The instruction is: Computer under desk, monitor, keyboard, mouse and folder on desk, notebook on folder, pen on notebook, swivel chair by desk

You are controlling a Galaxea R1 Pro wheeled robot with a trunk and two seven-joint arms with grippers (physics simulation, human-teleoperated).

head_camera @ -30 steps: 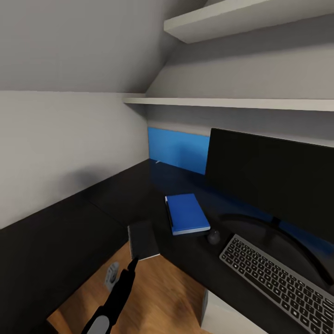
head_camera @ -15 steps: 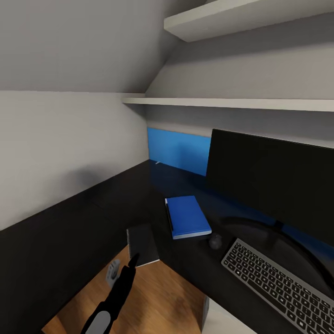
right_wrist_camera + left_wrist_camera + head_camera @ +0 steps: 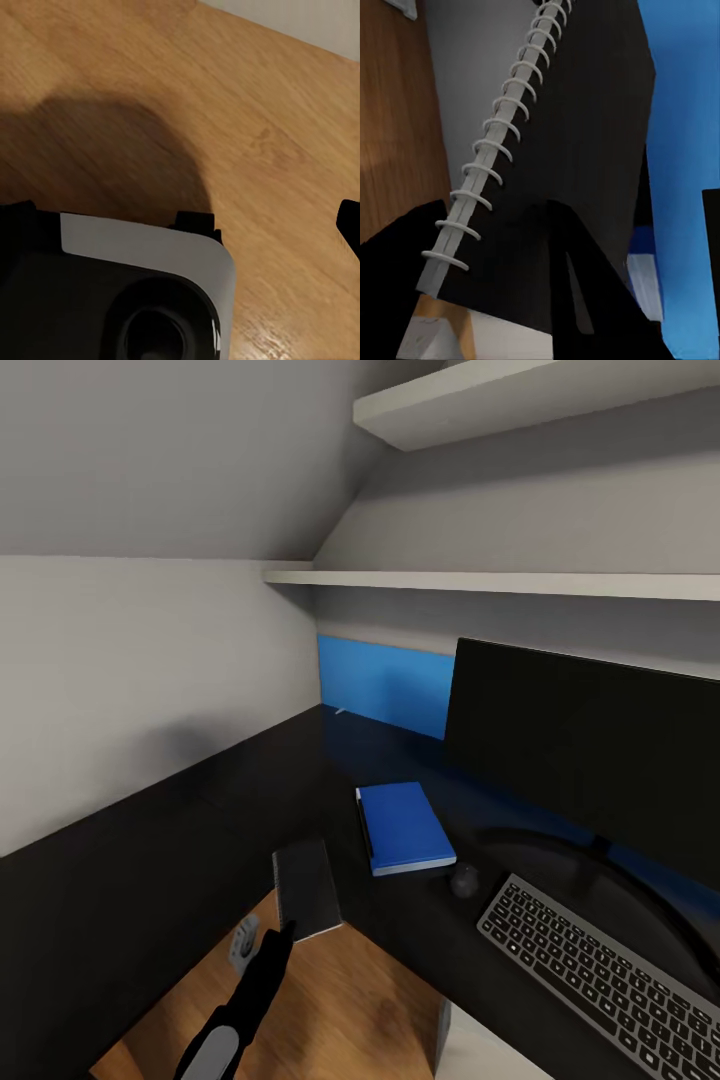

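Quick count of what's around here: one monitor (image 3: 590, 760), one keyboard (image 3: 610, 970), and one mouse (image 3: 462, 880), all on the one dark tabletop (image 3: 250, 780). One blue folder (image 3: 405, 825) with one pen (image 3: 364, 826) lying along its edge. One spiral notebook (image 3: 306, 876), also seen up close from the left wrist view (image 3: 577, 150), where you can make out its single wire binding. Two wall shelves (image 3: 500, 580) up above. One blue panel (image 3: 385, 682) at the back wall. One arm reaching up from below, so one claw (image 3: 285, 932) at the notebook. One wood floor (image 3: 225, 112).
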